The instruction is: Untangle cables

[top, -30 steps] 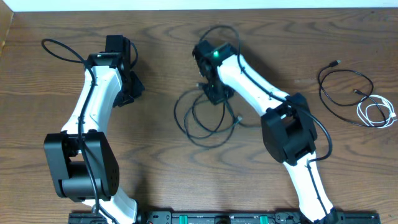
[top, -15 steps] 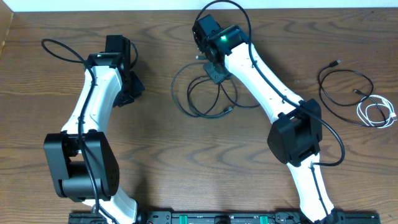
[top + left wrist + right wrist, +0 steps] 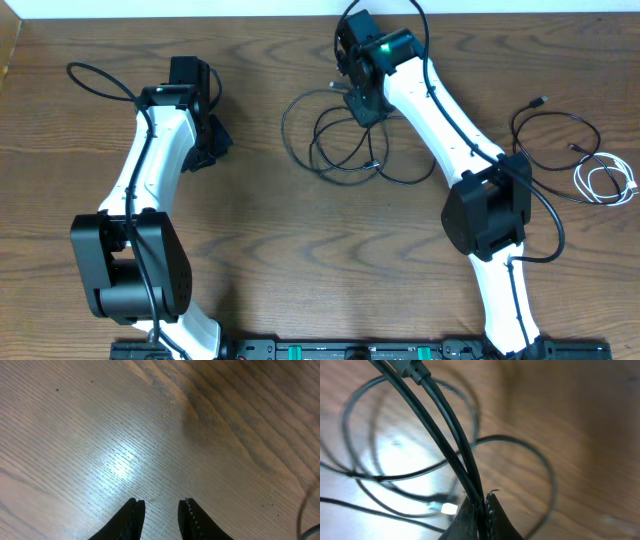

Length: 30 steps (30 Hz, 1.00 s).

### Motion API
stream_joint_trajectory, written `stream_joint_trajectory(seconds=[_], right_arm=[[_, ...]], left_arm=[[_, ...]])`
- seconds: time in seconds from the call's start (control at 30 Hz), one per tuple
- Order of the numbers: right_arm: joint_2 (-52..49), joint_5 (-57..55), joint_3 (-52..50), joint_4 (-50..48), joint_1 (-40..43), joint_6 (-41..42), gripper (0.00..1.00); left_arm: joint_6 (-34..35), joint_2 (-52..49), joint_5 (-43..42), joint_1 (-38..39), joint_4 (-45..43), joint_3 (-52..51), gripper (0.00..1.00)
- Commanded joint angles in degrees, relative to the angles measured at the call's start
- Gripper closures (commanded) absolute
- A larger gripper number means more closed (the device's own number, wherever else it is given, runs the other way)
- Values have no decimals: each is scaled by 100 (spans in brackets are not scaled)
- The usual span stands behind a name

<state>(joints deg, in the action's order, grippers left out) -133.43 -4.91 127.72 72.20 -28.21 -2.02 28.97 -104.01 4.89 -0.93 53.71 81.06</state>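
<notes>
Two strands of the black cable point(image 3: 451, 430) sit clamped in the right gripper point(image 3: 482, 501), likely held up so the loops under it fall apart on the table point(image 3: 75, 420), with the left gripper point(image 3: 161, 510) narrow, empty and well apart from it, and the white cable point(image 3: 606, 181) well to its right.

Left tool point(image 3: 161, 505) ajar, right tool point(image 3: 481, 502) pinched closed.

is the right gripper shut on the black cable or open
Shut on it: the right gripper pinches two strands of the black cable.
</notes>
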Motion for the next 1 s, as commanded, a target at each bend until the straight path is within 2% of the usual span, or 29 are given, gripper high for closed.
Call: stream_joint_trajectory(seconds=[0.0, 0.2, 0.23, 0.3, 0.37, 0.43, 0.5, 0.53, 0.7, 0.87, 0.97], right_arm=[[186, 352, -247, -13, -28, -57, 99], [186, 232, -632, -133, 72, 118, 99], [186, 297, -704, -151, 74, 321, 96], [184, 601, -835, -273, 63, 393, 84], [186, 837, -977, -385, 20, 595, 83], [184, 828, -1141, -505, -42, 1281, 83], [184, 793, -1314, -682, -127, 1554, 78], [184, 699, -1412, -793, -179, 1556, 69], [184, -70, -1869, -1276, -448, 1722, 41], [184, -887, -2218, -1657, -667, 1609, 32], [184, -944, -2352, -1781, -673, 1617, 34]], left_arm=[[94, -63, 114, 4, 20, -22, 71], [94, -63, 114, 4, 20, -22, 71], [94, -63, 114, 4, 20, -22, 72], [94, -63, 114, 4, 17, -22, 72], [96, -63, 114, 4, 17, -22, 71], [107, -63, 114, 4, 17, -22, 72], [129, -63, 114, 4, 20, -22, 71], [136, -63, 114, 4, 20, -22, 72], [136, -63, 114, 4, 20, -22, 72], [136, -63, 114, 4, 20, -22, 71], [136, -63, 114, 4, 22, -22, 71]])
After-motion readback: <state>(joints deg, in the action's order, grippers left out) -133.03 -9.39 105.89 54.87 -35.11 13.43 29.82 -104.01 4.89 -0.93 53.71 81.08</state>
